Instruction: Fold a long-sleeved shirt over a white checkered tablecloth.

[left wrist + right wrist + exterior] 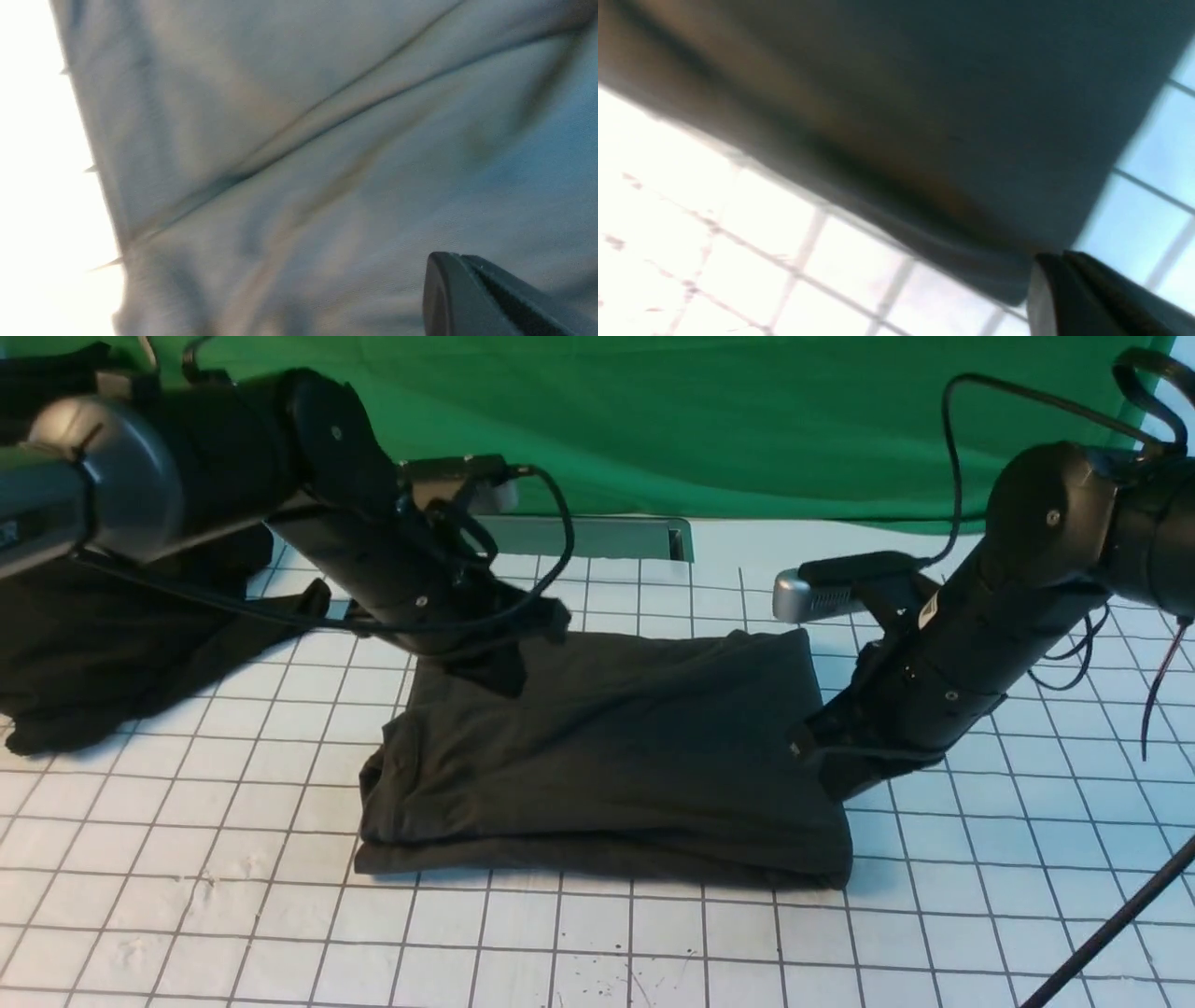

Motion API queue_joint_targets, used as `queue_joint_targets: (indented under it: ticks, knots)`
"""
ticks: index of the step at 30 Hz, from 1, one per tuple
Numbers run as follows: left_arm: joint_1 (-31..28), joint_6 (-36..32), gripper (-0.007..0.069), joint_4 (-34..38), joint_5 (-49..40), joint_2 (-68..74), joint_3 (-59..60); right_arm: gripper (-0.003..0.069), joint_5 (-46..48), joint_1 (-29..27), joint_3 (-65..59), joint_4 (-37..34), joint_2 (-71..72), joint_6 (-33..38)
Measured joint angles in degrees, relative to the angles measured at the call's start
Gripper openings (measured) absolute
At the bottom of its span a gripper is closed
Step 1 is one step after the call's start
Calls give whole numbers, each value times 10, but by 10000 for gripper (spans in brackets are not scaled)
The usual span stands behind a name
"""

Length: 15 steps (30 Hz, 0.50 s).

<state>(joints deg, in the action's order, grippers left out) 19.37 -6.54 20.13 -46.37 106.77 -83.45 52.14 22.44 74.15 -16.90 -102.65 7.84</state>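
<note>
The long-sleeved shirt (607,756) lies folded into a dark brownish rectangle in the middle of the white checkered tablecloth (187,915), its print hidden. My left gripper (504,677) is shut and hovers at the shirt's far left corner. In the left wrist view its closed tips (448,261) sit just over the creased fabric (280,140), holding nothing. My right gripper (836,784) is shut at the shirt's right edge. In the right wrist view its tips (1057,259) meet beside a corner of the shirt (924,93), over the tablecloth (738,233).
A second, deeper-black garment (93,644) lies crumpled at the far left under the left arm. A green drape (700,420) hangs behind, with a grey metal bar (597,537) at its foot. A black cable (1111,924) crosses the near right corner.
</note>
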Motion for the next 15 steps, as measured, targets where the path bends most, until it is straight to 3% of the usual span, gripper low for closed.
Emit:
queue_joint_targets:
  ticks: [6,15]
  knots:
    - [32,-22,-3,-14,-54,22,25,-1,24,1,-1,-8,-51,14]
    - [25,44,-3,-93,-32,4,108,-1,49,0,-13,75,-39,-8]
